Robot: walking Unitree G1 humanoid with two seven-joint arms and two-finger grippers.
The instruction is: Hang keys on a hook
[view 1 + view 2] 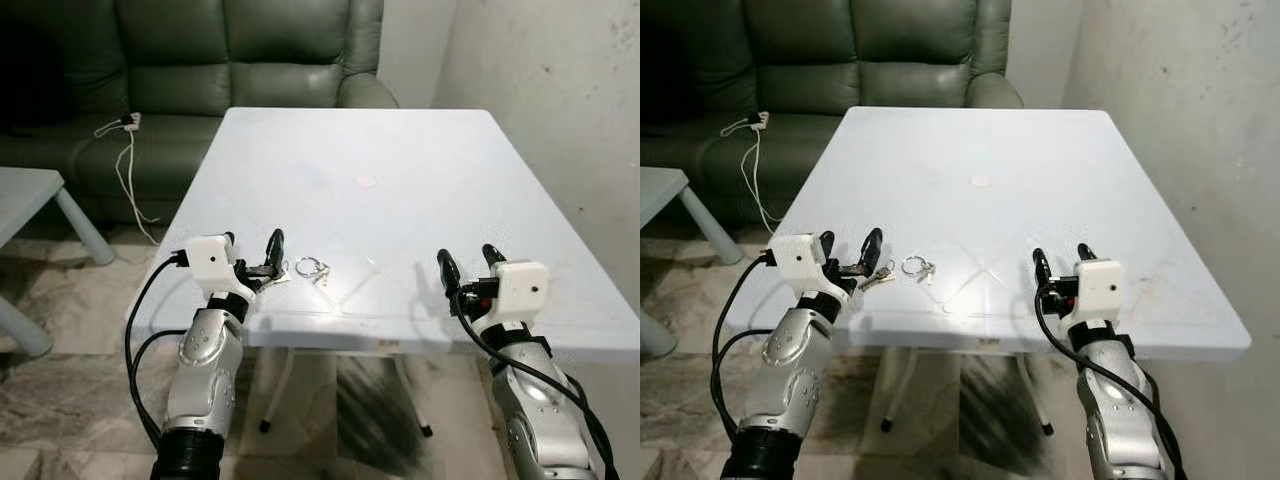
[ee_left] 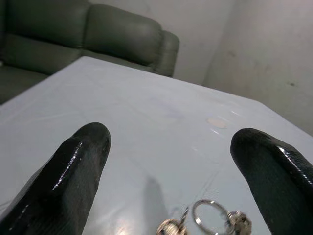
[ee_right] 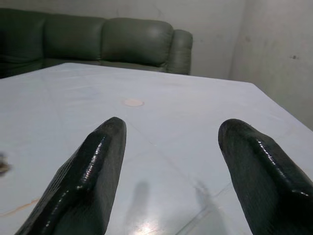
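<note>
White table [image 1: 400, 170], keys [image 1: 312, 268] near front edge

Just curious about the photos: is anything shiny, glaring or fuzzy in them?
Left eye view: glare on the white table near its front edge. Left wrist view: the keys look soft and blurred, and the pincer's black fingers catch glossy highlights. Right wrist view: a bright reflection between the fingers.

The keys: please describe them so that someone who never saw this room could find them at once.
Start at the white table in front of the green sofa. Go to its near edge, on the robot's left, where the open left claw hovers. The keys lie flat just beside that claw: two small metal rings with keys attached, the only loose things on the tabletop.
</note>
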